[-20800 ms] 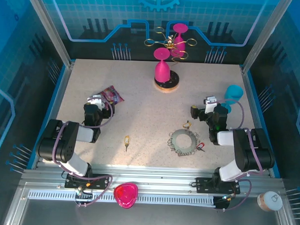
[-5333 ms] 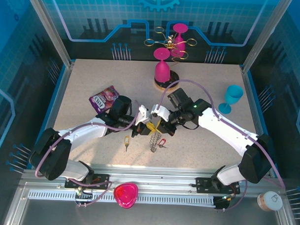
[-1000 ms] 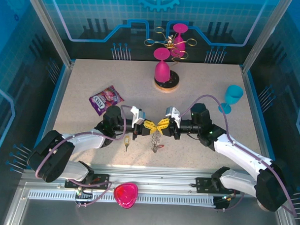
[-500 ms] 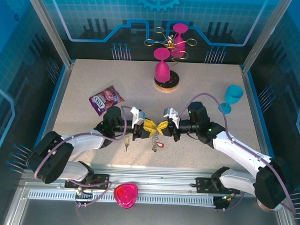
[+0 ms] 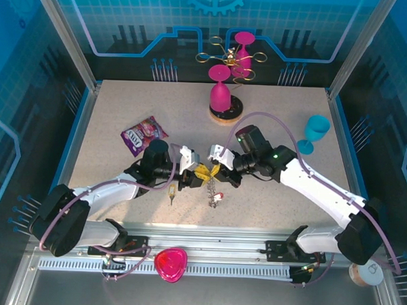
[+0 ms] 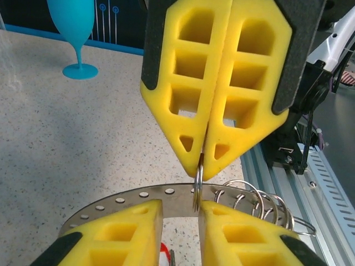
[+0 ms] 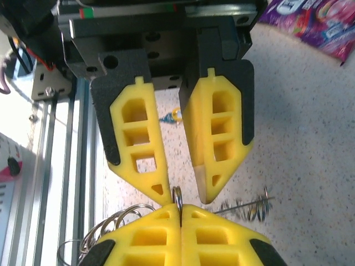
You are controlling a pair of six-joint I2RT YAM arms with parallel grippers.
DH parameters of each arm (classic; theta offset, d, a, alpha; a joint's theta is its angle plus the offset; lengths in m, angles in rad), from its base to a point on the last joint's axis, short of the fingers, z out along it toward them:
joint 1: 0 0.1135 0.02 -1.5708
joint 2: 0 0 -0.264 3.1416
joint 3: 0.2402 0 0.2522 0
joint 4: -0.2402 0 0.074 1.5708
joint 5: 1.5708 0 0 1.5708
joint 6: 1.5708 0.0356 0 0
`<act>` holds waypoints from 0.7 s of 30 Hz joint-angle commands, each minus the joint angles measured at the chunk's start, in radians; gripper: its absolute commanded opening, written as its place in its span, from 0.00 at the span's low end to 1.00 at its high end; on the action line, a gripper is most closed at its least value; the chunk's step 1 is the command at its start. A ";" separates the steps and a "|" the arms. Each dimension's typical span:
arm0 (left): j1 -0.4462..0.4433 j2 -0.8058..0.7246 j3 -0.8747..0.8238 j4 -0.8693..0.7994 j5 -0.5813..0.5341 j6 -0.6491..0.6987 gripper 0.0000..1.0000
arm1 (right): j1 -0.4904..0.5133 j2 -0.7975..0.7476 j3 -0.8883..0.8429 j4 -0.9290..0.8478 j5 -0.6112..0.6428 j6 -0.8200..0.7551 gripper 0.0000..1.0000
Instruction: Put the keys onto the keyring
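As left hand (image 6: 180, 213) closes, right hand (image 7: 181, 213) clamps keyring (image 6: 127, 200)

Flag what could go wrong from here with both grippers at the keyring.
1. The right gripper pinches one thin wire loop of the keyring at its very fingertips. The loop may slip and the keyring drop to the table.
2. The left gripper, jaws slightly apart around that same loop, sits tip to tip with the right. Closing could make the two collide or twist the loop.
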 commanded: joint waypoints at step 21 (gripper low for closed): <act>-0.008 -0.030 -0.036 0.224 0.083 -0.049 0.00 | -0.091 -0.206 -0.201 0.383 -0.144 0.152 0.28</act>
